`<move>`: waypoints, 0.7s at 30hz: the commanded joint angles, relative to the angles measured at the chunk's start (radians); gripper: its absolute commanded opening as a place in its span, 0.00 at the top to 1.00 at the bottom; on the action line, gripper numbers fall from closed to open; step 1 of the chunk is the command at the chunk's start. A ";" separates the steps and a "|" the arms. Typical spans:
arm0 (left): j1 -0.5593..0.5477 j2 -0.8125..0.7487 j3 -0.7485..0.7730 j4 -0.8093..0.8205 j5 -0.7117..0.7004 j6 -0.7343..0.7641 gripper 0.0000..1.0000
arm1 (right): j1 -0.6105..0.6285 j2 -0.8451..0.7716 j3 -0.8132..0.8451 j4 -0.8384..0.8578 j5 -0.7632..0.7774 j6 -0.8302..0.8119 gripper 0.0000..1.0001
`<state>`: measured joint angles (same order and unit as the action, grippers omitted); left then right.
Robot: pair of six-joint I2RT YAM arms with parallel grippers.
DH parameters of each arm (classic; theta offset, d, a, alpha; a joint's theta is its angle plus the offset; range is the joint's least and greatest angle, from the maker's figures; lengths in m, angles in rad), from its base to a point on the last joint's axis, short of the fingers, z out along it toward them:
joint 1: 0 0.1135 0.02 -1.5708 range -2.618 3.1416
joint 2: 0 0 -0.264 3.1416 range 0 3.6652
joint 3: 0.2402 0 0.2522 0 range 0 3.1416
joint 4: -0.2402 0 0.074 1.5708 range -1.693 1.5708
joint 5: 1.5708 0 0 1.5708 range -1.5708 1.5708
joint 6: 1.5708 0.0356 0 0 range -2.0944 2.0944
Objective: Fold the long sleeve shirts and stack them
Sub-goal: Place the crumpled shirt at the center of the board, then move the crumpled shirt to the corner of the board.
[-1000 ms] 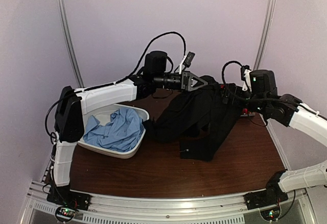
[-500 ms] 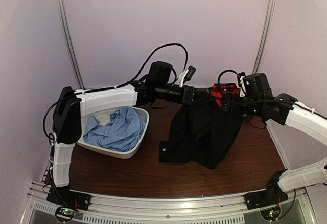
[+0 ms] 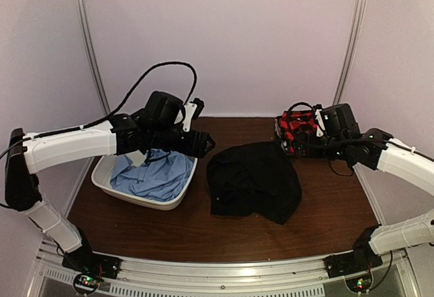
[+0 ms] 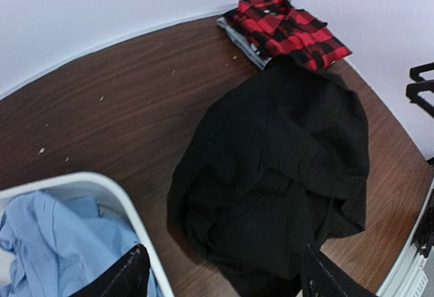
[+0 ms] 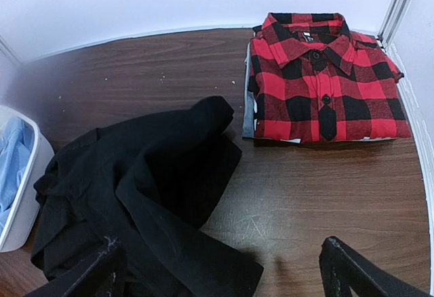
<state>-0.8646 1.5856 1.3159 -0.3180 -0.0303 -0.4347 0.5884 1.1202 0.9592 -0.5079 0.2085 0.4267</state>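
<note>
The black shirt lies crumpled in a heap at the table's middle, touched by neither gripper; it also fills the left wrist view. The red-and-black plaid shirt lies folded at the back right, on top of a grey folded cloth. A light blue shirt is bunched in a white basin. My left gripper hovers over the basin's right rim, open and holding nothing. My right gripper hangs open near the plaid shirt, its fingers wide apart above the black shirt's edge.
The white basin stands at the left of the brown table. Pale walls close in the back and sides. Bare wood shows in front of the black shirt and between it and the plaid shirt.
My left gripper opened and let go of the black shirt, then swung left to the basin. The shirt dropped from hanging into a heap. The right arm drew back slightly.
</note>
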 commanded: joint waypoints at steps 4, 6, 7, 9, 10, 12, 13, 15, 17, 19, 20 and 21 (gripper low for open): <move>-0.031 -0.189 -0.286 -0.115 -0.135 -0.125 0.15 | -0.002 0.013 -0.034 0.061 -0.066 -0.009 0.00; -0.071 -0.215 -0.349 -0.115 -0.139 -0.163 0.15 | -0.002 0.026 -0.037 0.074 -0.077 -0.009 0.00; -0.093 -0.219 -0.370 -0.116 -0.150 -0.187 0.17 | -0.001 0.032 -0.037 0.080 -0.081 -0.009 0.00; -0.137 -0.209 -0.396 -0.121 -0.174 -0.227 0.20 | 0.001 0.048 -0.037 0.089 -0.094 -0.008 0.00; -0.158 -0.198 -0.401 -0.127 -0.191 -0.245 0.21 | 0.002 0.054 -0.037 0.095 -0.101 -0.008 0.00; -0.189 -0.167 -0.398 -0.139 -0.231 -0.265 0.25 | 0.003 0.066 -0.039 0.104 -0.111 -0.007 0.00; -0.197 -0.145 -0.390 -0.152 -0.249 -0.270 0.27 | 0.005 0.069 -0.040 0.109 -0.115 -0.006 0.00; -0.203 -0.098 -0.369 -0.179 -0.293 -0.270 0.34 | 0.007 0.074 -0.043 0.117 -0.124 -0.005 0.00; -0.203 -0.053 -0.343 -0.213 -0.339 -0.263 0.44 | 0.010 0.074 -0.050 0.125 -0.132 -0.004 0.00; -0.203 -0.012 -0.319 -0.245 -0.382 -0.254 0.50 | 0.013 0.069 -0.060 0.130 -0.137 -0.002 0.00; -0.202 0.006 -0.306 -0.260 -0.403 -0.252 0.50 | 0.013 0.068 -0.065 0.130 -0.136 0.000 0.00; -0.202 0.021 -0.296 -0.272 -0.420 -0.249 0.51 | 0.013 0.066 -0.069 0.131 -0.136 0.000 0.00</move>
<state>-1.0683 1.5532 0.9646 -0.5205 -0.3309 -0.6769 0.5945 1.1931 0.9146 -0.4065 0.0860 0.4225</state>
